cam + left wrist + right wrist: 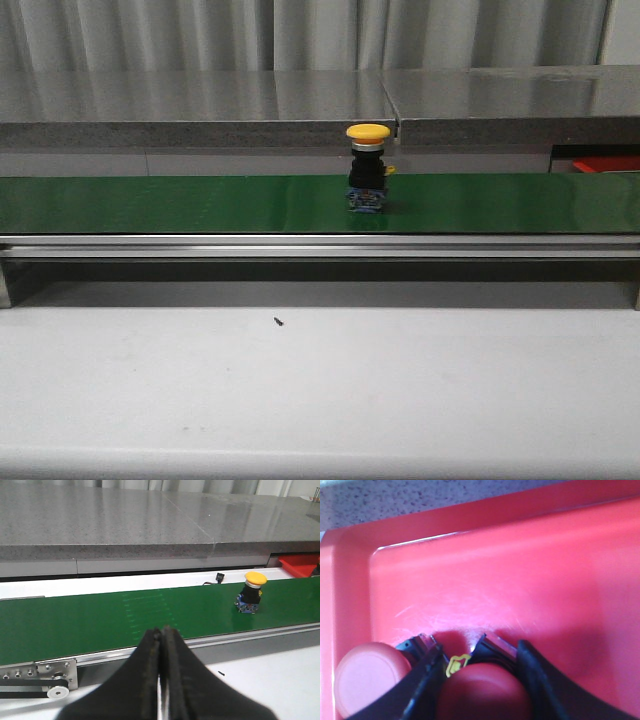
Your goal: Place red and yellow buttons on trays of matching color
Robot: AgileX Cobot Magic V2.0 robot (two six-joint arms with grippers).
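Buttons on view: three in all, one yellow, two red. Trays on view: one, red; no yellow tray shows in any view.

Left gripper (161,645): jaws pressed together on nothing, held back in front of the green conveyor belt (180,203) and pointing at it, well to the left of the yellow button.

Yellow button (367,168): stands upright on the belt near its middle, untouched by either arm. Risk, as I judge it: if the belt runs, the button travels on before the closed left jaws can open and reach it. It is tall on a small base, so a sideways knock from a finger could topple it.

Red tray (520,580): a corner of it also shows at the far right behind the belt. One red button (365,677) already rests in it.

Right gripper (477,675): over the tray, jaws clamped on a second red button (482,690). Risk: the held one sits just beside the resting one; release could bump the two together or tip either. Contact with the tray floor cannot be told.
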